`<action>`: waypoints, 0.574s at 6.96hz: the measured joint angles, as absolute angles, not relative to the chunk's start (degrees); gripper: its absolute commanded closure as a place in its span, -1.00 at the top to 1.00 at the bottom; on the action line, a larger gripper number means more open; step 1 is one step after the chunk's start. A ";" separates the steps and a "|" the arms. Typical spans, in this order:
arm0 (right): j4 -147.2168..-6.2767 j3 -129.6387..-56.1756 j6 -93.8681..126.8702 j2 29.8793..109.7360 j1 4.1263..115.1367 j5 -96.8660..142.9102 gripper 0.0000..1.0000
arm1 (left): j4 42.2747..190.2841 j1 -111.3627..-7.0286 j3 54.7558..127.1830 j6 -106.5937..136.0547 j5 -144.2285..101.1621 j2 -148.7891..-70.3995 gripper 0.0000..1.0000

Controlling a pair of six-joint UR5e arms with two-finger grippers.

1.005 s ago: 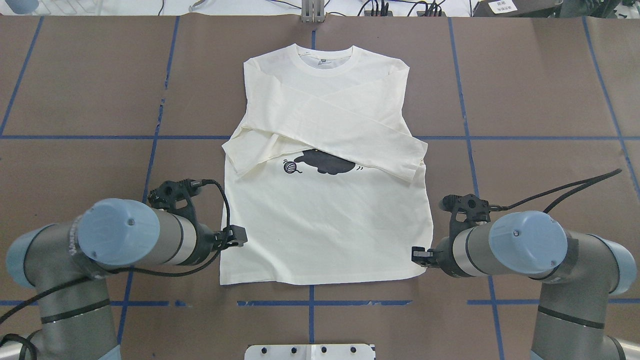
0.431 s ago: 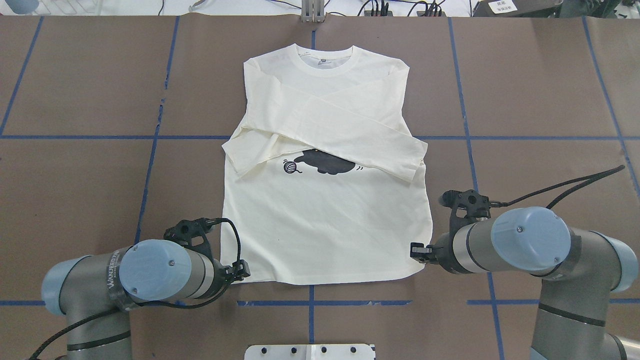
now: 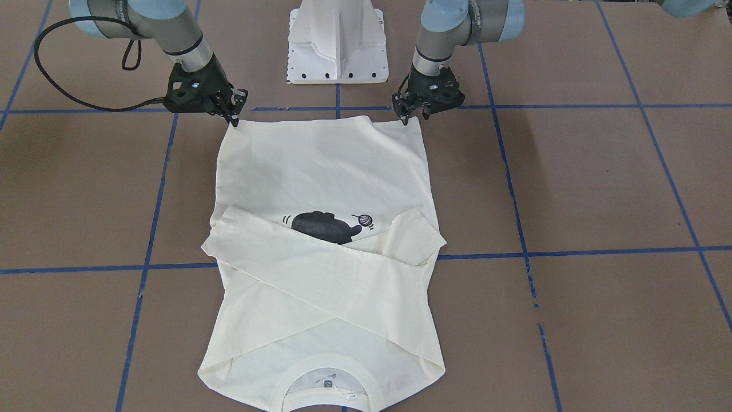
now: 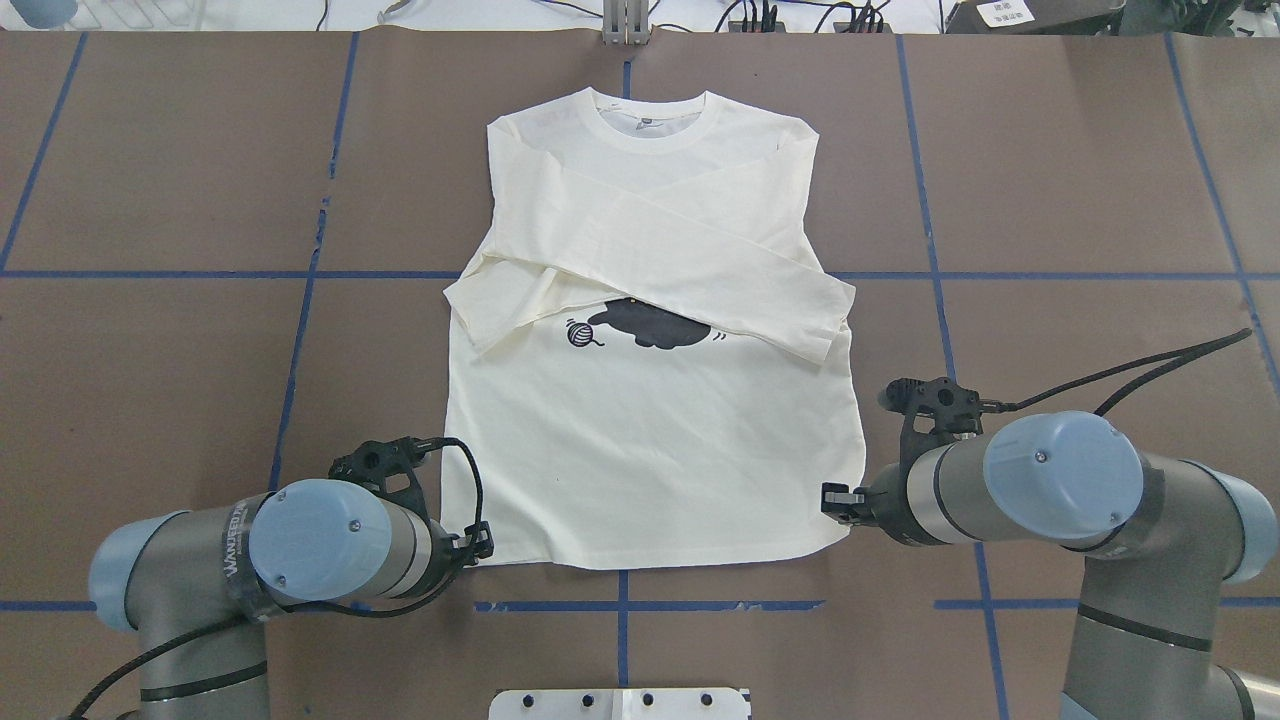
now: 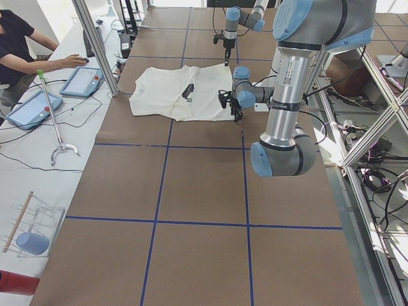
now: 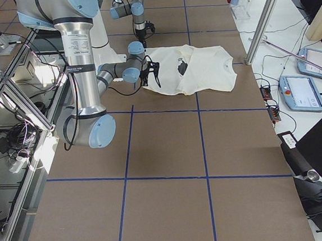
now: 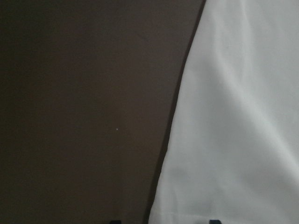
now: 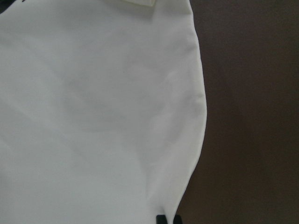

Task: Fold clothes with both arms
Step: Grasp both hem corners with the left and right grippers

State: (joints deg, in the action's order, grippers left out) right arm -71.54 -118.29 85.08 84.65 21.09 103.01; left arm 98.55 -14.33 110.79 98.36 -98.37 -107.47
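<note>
The cream long-sleeved shirt (image 4: 650, 440) lies flat on the brown table, cat print (image 4: 650, 322) up, both sleeves crossed over the chest, collar far from me. My left gripper (image 4: 478, 545) is low at the near left hem corner. In the left wrist view its fingertips (image 7: 115, 221) stand wide apart, open, astride the shirt's edge (image 7: 243, 116). My right gripper (image 4: 830, 503) is at the near right hem corner; its tips (image 8: 161, 218) sit close together, shut on the shirt's hem edge (image 8: 93, 93). The front view shows the left gripper (image 3: 413, 114) and right gripper (image 3: 234, 116) touching those corners.
The white pedestal base (image 4: 620, 703) stands at the near table edge between the arms. Blue tape lines (image 4: 620, 606) grid the brown surface. A person (image 5: 19, 38) sits at a side bench with tablets (image 5: 80, 80), beyond the table's far edge.
My left arm has drawn back along the shirt's left edge toward the near hem corner and settled there. The right arm has barely moved.
</note>
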 measured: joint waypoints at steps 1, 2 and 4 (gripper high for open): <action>-71.56 -118.25 85.08 84.69 21.09 103.01 -1.00 | 97.89 -14.41 110.77 98.32 -98.29 -107.64 -0.17; -71.58 -118.23 85.08 84.74 21.12 103.01 -1.00 | 97.55 -14.45 110.75 98.33 -98.17 -107.83 -0.60; -71.55 -118.16 85.08 84.85 21.15 103.01 -1.00 | 96.98 -14.48 110.74 98.35 -98.10 -108.27 -1.00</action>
State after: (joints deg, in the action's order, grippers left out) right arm -71.55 -118.16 85.08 84.85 21.15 103.01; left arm 96.98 -14.48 110.74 98.35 -98.10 -108.27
